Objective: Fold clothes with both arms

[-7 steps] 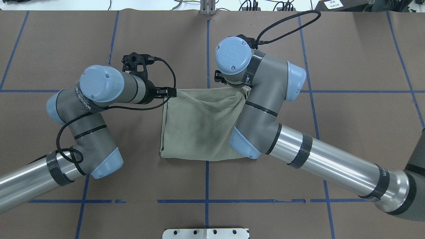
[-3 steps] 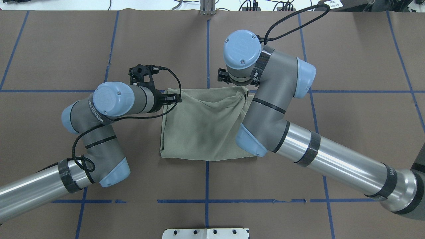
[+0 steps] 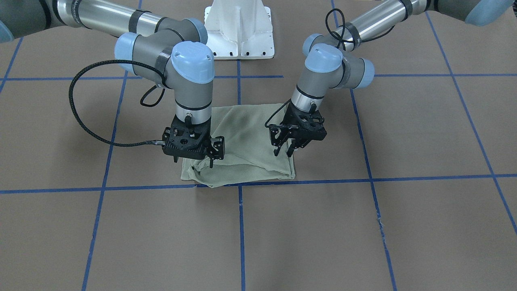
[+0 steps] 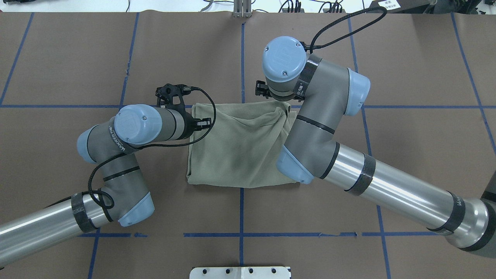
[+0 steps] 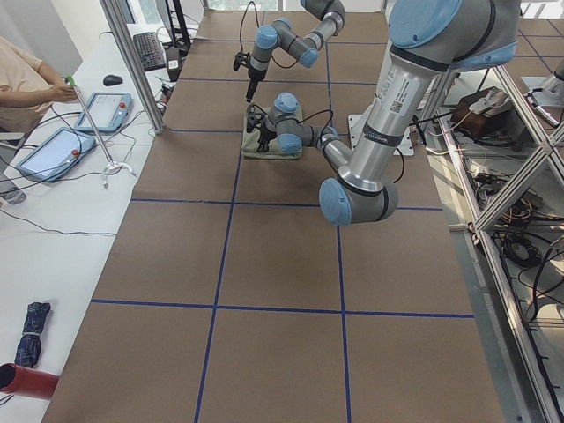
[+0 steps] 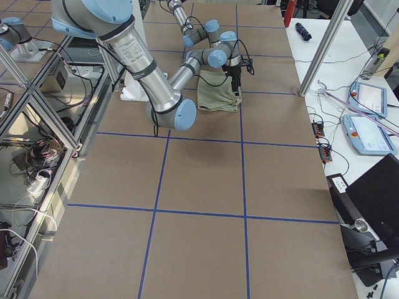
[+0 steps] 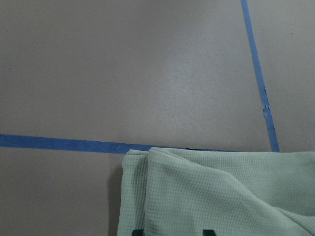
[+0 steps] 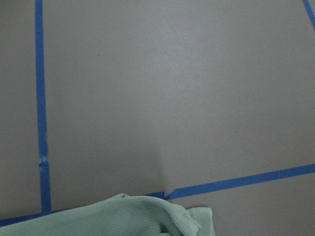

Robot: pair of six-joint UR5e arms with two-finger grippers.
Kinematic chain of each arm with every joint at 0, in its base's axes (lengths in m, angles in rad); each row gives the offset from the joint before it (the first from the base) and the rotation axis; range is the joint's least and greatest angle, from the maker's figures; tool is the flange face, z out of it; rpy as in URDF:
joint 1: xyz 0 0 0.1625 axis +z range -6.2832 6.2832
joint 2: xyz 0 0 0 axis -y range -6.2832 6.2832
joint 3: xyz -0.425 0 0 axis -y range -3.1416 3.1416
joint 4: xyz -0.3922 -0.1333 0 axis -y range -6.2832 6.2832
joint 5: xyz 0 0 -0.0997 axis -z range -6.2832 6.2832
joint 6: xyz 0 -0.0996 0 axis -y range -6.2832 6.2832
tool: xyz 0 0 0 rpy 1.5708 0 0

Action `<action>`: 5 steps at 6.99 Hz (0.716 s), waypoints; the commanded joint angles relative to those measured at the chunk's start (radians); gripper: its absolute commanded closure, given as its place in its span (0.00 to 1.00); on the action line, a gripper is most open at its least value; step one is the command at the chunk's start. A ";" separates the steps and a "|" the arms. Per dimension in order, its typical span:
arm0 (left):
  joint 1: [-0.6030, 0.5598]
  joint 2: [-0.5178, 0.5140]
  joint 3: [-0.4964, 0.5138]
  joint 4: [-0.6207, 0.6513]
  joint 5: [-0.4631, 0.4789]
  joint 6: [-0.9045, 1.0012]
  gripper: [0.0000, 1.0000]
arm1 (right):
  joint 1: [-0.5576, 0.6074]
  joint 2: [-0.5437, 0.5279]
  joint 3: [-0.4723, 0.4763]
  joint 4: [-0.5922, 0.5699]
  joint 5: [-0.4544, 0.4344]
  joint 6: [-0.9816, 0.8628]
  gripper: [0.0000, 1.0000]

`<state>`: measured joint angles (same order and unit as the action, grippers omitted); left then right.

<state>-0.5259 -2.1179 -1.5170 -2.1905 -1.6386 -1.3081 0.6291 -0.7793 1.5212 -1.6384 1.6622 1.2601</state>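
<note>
The pale sage-green shirt (image 3: 250, 149) lies folded into a rough rectangle on the brown table cover; it also shows in the overhead view (image 4: 236, 147). My left gripper (image 3: 282, 153) hangs open and empty just above the shirt's far left corner, and its dark fingertips (image 7: 209, 231) frame cloth (image 7: 221, 191) in the left wrist view. My right gripper (image 3: 194, 162) is open and empty above the rumpled far right corner. In the overhead view the left gripper (image 4: 203, 123) shows, while the right gripper (image 4: 261, 90) is mostly hidden under its wrist. The right wrist view shows only the shirt's edge (image 8: 138, 216).
Blue tape lines (image 4: 241, 234) grid the table. The white pedestal base (image 3: 240, 28) stands behind the shirt. A silver plate (image 4: 240, 272) sits at the near table edge. A person (image 5: 26, 84) and tablets (image 5: 101, 110) are at a side bench.
The left arm has moved right and slightly nearer, over the shirt's far left corner. The right wrist has moved farther away and right. The shirt's far edge lies as before.
</note>
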 commanded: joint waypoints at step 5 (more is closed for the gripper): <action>-0.028 0.012 0.000 0.000 0.000 0.009 1.00 | 0.000 -0.005 0.001 0.000 -0.009 0.007 0.00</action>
<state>-0.5304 -2.1096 -1.5176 -2.1910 -1.6383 -1.3030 0.6289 -0.7831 1.5217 -1.6383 1.6577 1.2653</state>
